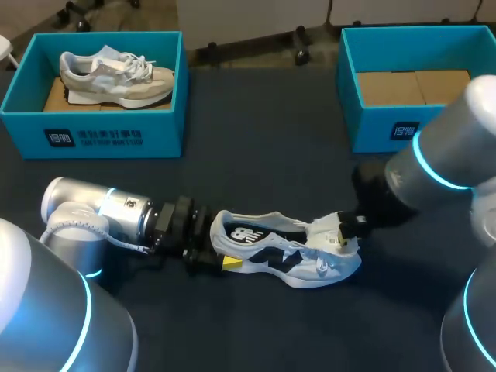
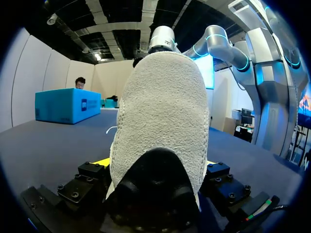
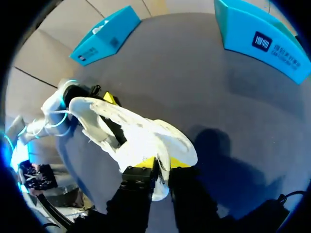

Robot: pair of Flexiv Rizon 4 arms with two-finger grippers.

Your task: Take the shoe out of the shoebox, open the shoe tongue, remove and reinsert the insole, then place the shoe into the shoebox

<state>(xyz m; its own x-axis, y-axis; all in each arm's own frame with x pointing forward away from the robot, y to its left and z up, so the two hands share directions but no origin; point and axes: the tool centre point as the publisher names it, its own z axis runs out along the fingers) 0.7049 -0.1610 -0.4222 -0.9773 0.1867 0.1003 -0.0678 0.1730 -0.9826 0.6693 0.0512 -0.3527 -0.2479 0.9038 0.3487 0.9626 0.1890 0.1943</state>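
Where it lies lengthwise between them, shoe, heel between left gripper's open jaws; toe clamped by right gripper

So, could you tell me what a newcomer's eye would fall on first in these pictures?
First, the white sneaker at mid-table, with a gripper at each end: the left gripper is open around its heel and the right gripper is shut on its front end. Then the two bright blue boxes at the far edge: the left shoebox holds a beige sneaker, while the right shoebox shows only its cardboard floor.
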